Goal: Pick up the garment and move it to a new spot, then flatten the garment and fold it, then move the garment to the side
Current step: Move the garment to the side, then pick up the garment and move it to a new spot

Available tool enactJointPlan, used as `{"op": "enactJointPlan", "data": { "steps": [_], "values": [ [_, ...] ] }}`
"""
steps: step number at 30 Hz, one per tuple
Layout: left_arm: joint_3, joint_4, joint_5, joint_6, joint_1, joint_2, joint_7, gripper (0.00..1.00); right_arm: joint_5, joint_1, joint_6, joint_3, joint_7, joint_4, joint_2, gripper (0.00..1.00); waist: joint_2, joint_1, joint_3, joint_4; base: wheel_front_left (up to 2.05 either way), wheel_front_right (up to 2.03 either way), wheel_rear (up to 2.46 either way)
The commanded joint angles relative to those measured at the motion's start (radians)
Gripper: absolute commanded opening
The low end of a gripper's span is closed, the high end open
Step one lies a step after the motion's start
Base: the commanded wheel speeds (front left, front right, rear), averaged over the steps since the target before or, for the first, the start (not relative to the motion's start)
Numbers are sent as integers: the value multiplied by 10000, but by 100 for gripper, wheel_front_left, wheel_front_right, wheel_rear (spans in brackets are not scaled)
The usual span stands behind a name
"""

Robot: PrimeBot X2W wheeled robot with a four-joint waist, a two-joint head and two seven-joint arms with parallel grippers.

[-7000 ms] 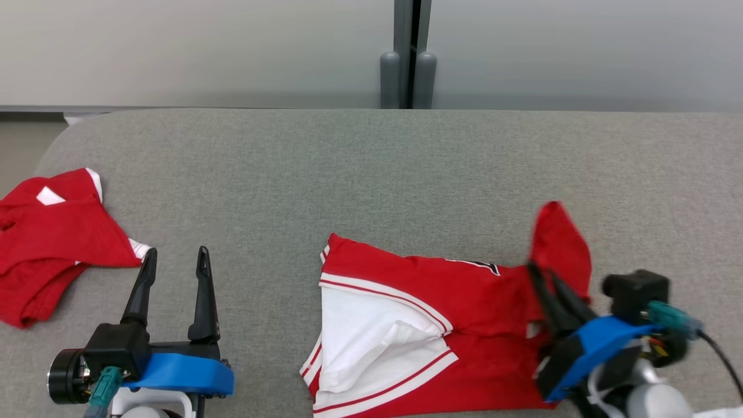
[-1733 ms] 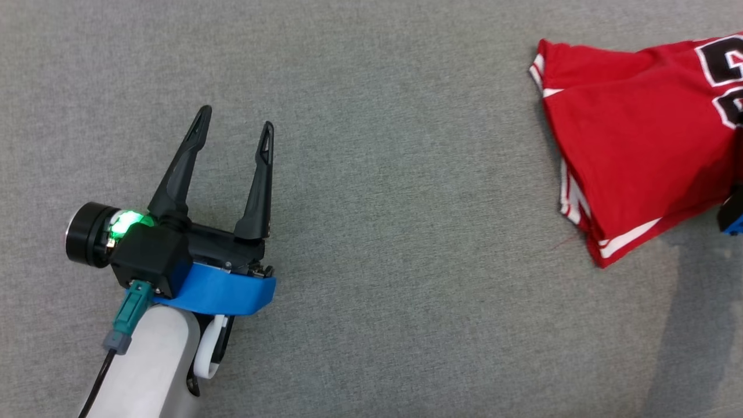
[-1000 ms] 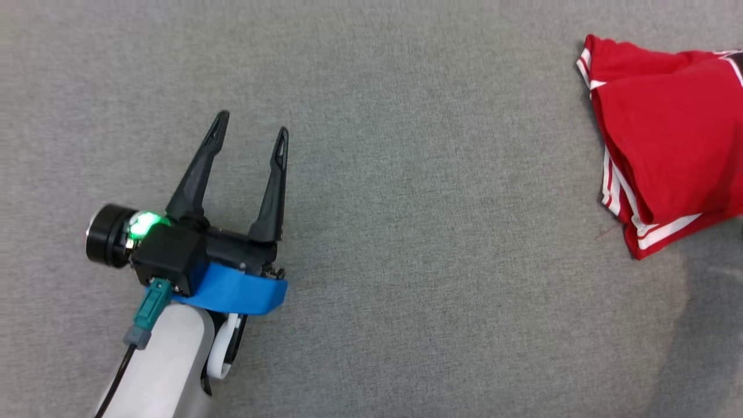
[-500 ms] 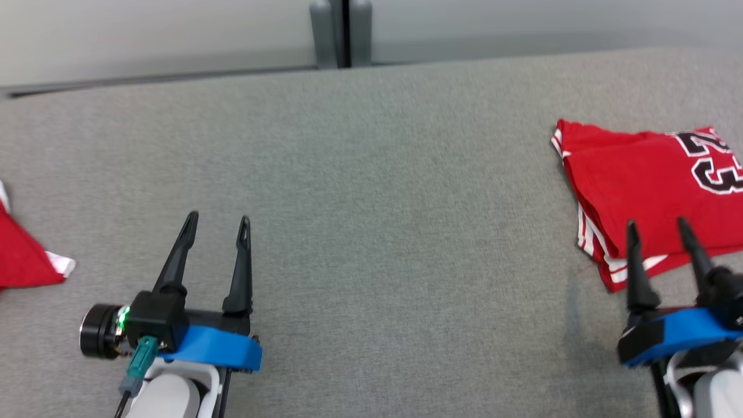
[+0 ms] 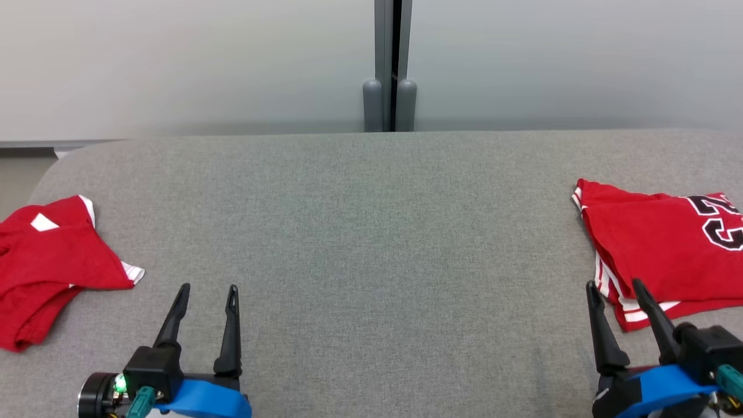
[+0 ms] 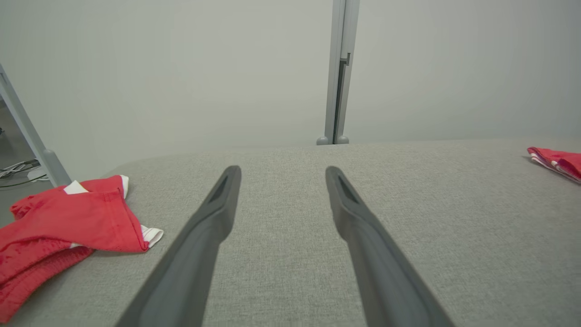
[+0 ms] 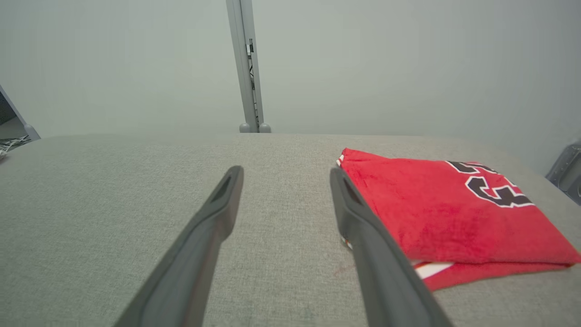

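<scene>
The folded red garment with a black number lies at the right side of the grey table; in the right wrist view the garment sits just right of my right finger. My right gripper hovers open and empty at the lower right, its tips close to the garment's near left corner. My left gripper stands open and empty at the lower left; in its wrist view the left gripper points across bare table.
A second red garment, crumpled, lies at the table's left edge, shown also as the crumpled red garment in the left wrist view. A grey post stands against the pale wall behind the table.
The head camera has tilted up, bringing the wall and both garments into view. My right gripper has let go of the folded garment and stands open beside it. The left gripper stays open.
</scene>
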Motion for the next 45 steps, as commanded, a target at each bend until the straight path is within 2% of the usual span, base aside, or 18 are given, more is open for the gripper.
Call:
{"op": "enactJointPlan", "data": {
  "steps": [1,12,31,37,45],
  "values": [
    [-26,27,-45,-34,105,46,45,100,59,315,-3,-23,57,-92,6,100,4,2,-127,-32,0,0,0],
    [-190,177,-222,44,818,160,287,100,200,1361,-3,-11,396,-631,6,100,4,2,-889,-170,0,0,0],
    [-169,325,-418,172,685,158,258,100,83,1380,-3,-170,340,-698,7,100,4,2,-903,-53,0,0,0],
    [-150,392,-433,147,439,156,244,100,71,1268,-3,-125,371,-892,7,100,4,2,-820,440,0,0,0],
    [43,668,-445,-105,-518,-42,24,100,-165,948,-3,-3,484,-1390,6,100,4,2,-390,2093,0,0,0]
  ]
}}
